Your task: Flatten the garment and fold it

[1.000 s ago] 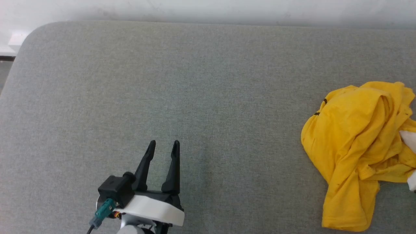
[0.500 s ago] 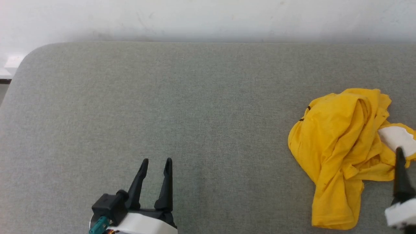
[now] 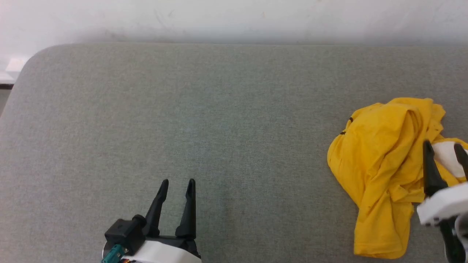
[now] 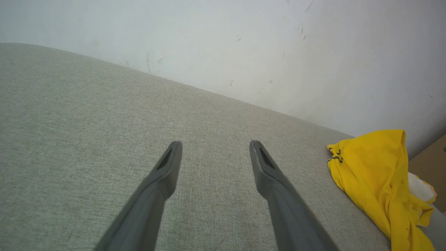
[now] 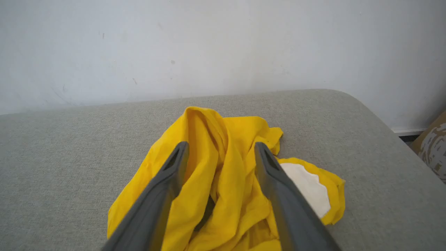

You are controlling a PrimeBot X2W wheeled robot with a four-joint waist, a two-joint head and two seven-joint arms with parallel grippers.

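Note:
The garment is a bright yellow T-shirt lying crumpled in a heap at the right end of the grey padded surface; a white patch shows on its right side. My right gripper hovers open over the heap's right part, fingers spread with nothing between them. In the right wrist view its fingers straddle the yellow folds from above. My left gripper stands open near the front edge, well left of the garment, holding nothing.
A pale wall runs along the back of the padded surface. The surface's rounded corners show at the far left and, in the right wrist view, at the right. A cardboard box stands beyond that right corner.
The head camera tilted up and shifted between the earliest frame and now. My right gripper came into view from the lower right and moved up over the garment's right side. The left gripper stayed put.

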